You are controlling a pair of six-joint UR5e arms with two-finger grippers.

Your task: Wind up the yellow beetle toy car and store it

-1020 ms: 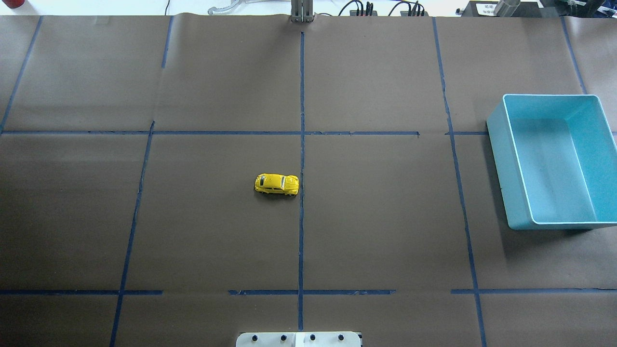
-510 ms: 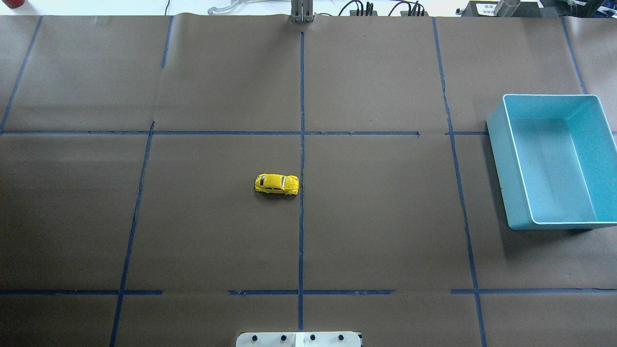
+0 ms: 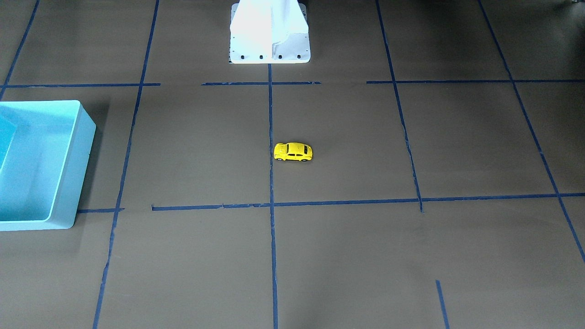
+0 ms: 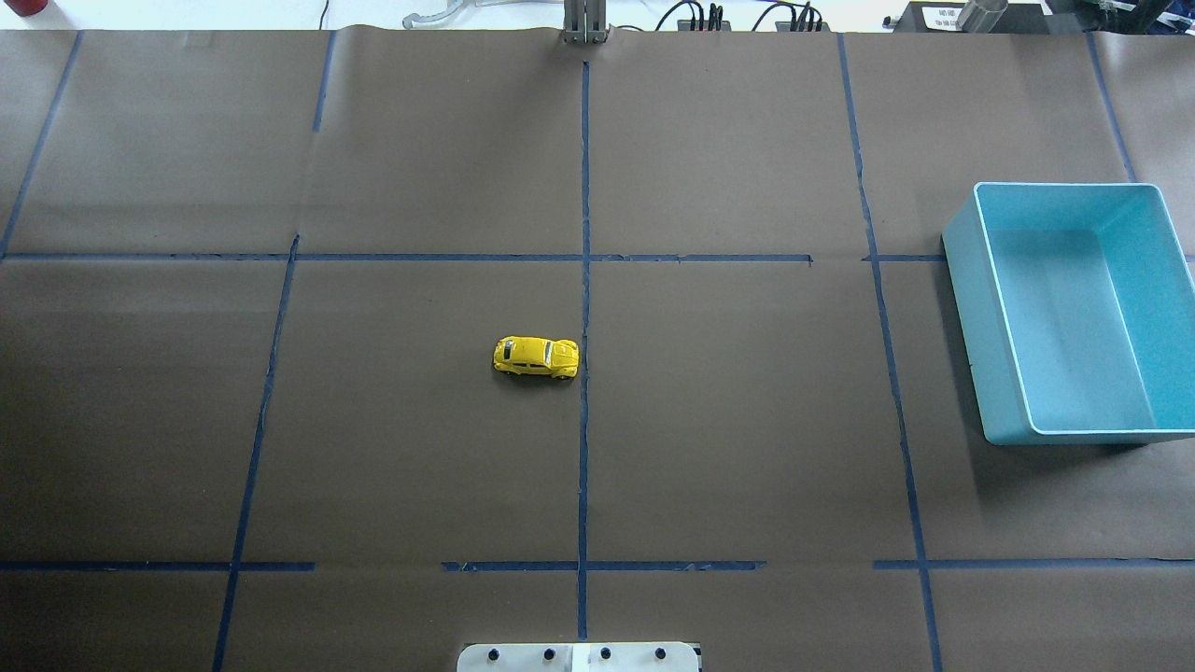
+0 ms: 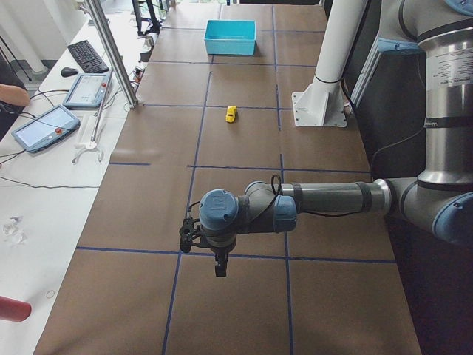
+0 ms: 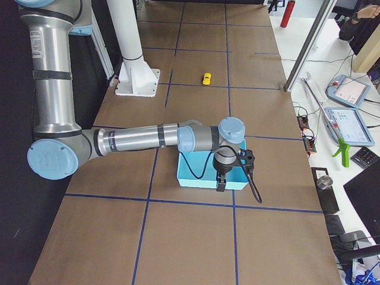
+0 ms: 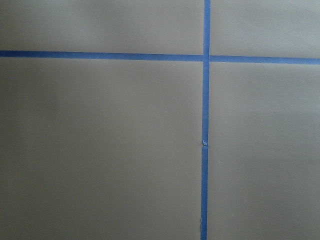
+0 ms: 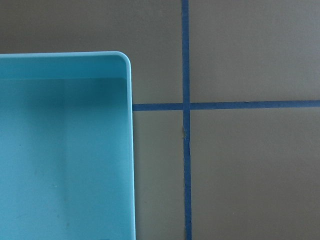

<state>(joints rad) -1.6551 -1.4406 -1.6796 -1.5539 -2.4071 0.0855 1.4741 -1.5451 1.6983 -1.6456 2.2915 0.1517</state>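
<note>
Nothing done | yellow beetle toy car (image 4: 536, 357) is seen untouched, well apart from light blue bin (image 4: 980, 327) — winding, storing not yet done | left gripper (image 5: 219, 268), right gripper (image 6: 220, 185): jaw state cannot be told

Left gripper (image 5: 219, 269) hung lower-center over the brown table (image 5: 332, 296), yellow beetle toy car (image 5: 231, 113) sat upper-center, light blue bin (image 5: 230, 37) up top.

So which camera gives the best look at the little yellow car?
The overhead exterior view: the yellow beetle toy car sits mid-frame, sharp and unobstructed. The front-facing view shows it almost as well. Both side views show only a tiny yellow speck far off. Neither wrist camera sees it.
</note>
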